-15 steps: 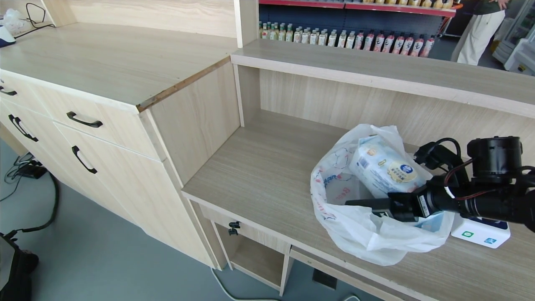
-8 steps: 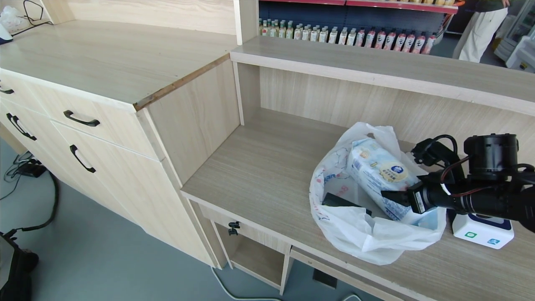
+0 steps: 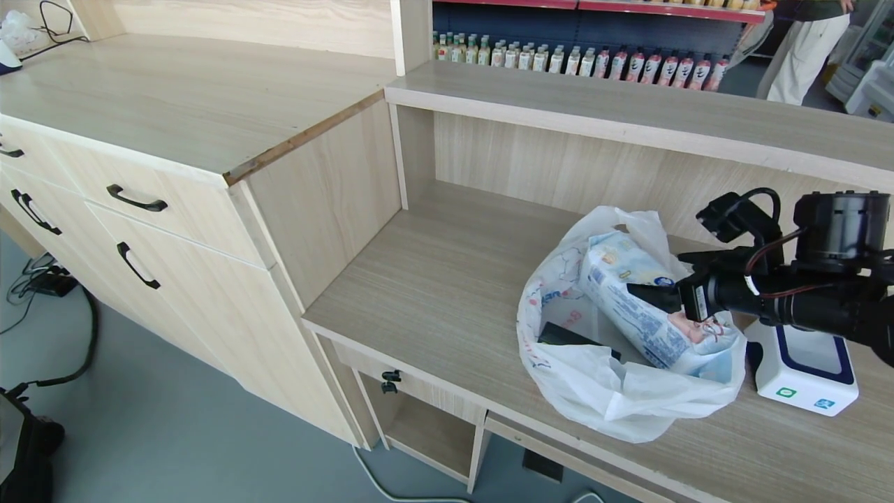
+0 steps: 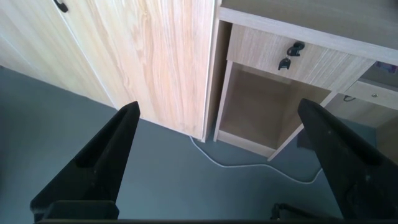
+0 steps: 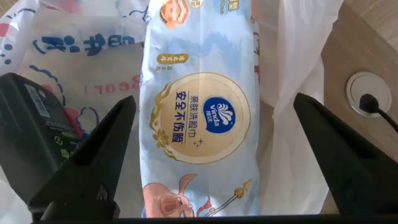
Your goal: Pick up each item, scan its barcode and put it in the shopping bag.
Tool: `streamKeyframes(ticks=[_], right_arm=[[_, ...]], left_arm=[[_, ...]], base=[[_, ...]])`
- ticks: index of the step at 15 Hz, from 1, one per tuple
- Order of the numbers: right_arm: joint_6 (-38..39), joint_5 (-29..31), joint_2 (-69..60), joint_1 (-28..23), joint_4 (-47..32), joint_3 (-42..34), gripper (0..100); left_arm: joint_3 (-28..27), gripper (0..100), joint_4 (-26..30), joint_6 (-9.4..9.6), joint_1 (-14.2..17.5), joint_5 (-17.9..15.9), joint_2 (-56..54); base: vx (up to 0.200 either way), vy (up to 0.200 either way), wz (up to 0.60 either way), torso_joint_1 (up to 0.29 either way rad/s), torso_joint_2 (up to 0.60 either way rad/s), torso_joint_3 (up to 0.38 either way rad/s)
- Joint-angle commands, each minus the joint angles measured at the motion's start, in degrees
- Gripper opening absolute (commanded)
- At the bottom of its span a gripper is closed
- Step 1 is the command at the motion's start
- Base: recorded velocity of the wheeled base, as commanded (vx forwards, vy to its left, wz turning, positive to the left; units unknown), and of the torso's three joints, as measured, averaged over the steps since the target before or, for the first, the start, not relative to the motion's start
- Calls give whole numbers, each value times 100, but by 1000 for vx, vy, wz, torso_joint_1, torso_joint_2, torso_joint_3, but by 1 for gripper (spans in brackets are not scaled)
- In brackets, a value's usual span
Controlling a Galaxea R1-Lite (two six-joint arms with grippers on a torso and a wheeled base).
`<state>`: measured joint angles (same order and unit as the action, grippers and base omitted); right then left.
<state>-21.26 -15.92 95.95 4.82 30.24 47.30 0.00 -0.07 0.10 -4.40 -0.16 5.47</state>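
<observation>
A white plastic shopping bag (image 3: pixel 614 391) stands open on the wooden counter (image 3: pixel 447 279). Inside it a light blue soft pack (image 3: pixel 625 307) leans upright, and a black box (image 3: pixel 567 334) lies flat beside it. In the right wrist view the pack (image 5: pixel 199 124) and the black box (image 5: pixel 34 118) lie below the fingers. My right gripper (image 3: pixel 660 286) hovers open just above the pack at the bag's right side, holding nothing. My left gripper (image 4: pixel 217 162) is open, high over the grey floor beside the cabinet.
A white and blue scanner box (image 3: pixel 803 370) stands right of the bag. A raised shelf (image 3: pixel 628 112) runs behind the counter. Drawers with black handles (image 3: pixel 140 202) fill the left. A cable grommet (image 5: pixel 367 93) sits in the counter by the bag.
My right gripper has let go of the black box inside the bag, pulled back out and risen above the pack. The left arm has not visibly moved.
</observation>
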Motion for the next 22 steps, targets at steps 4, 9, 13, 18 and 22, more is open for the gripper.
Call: streamKeyframes(ticks=[4, 9, 13, 18, 22], right_arm=[[-1, -157, -1017, 652, 131, 623, 100], [-115, -148, -2045, 1013, 96, 754, 100], [-18, 634, -2643, 1434, 69, 1238, 100], [570, 2471, -3742, 1391, -616, 333, 100], [825, 3016, -4972, 1171, -1513, -907, 100]], left_arm=[[0, 100, -1, -1, 1, -2, -2], [0, 100, -1, -1, 1, -2, -2], [0, 100, -1, -1, 1, -2, -2], [0, 100, -1, -1, 1, -2, -2], [0, 100, -1, -1, 1, -2, -2]], base=[[0, 0, 0, 0, 0, 0], [0, 0, -360, -20, 48, 37], [0, 0, -600, -146, 459, 304], [0, 0, -240, -130, 451, 319], [0, 0, 0, -21, 79, 48]])
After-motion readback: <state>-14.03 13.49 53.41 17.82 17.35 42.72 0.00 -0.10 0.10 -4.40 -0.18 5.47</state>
